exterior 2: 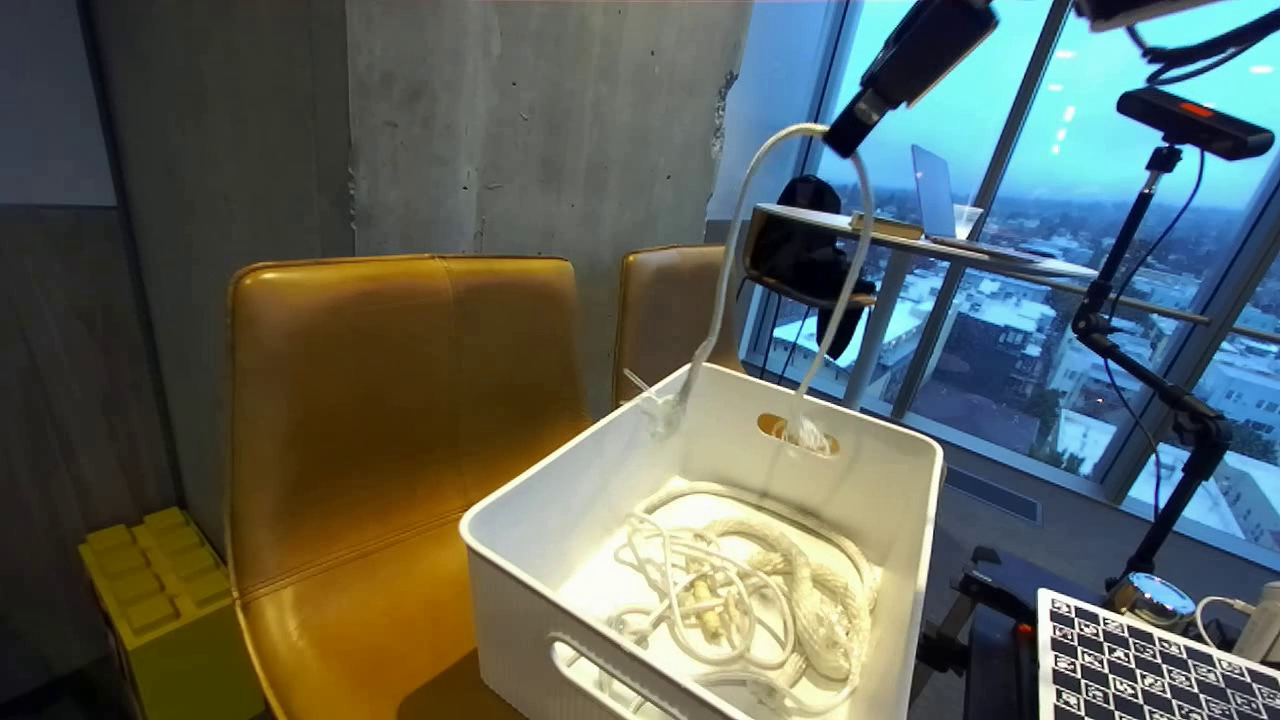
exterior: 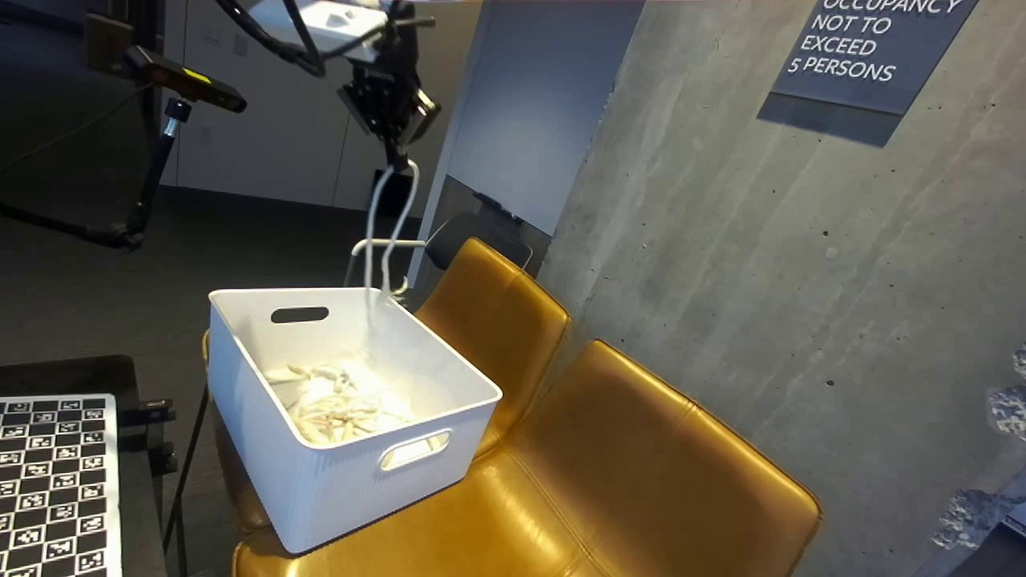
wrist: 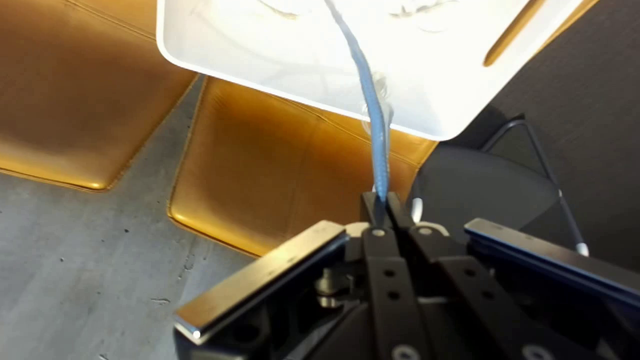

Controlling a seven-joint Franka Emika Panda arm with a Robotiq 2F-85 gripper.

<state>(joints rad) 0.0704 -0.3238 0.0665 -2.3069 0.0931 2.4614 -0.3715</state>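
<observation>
Pale cord [exterior 2: 731,250] pinched in my gripper [wrist: 381,202]
I hold its bend higher than the white bin [exterior: 361,497].

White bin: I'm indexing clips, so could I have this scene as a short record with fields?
Gripper: shut on a pale cord, higher than the white bin
Cord shape: loop, two strands hanging toward the bin
Bin stands on: tan leather seating
Inside bin: tangled cords
Nearby: patterned board, mounted camera
Background: concrete wall, dark sign
</observation>
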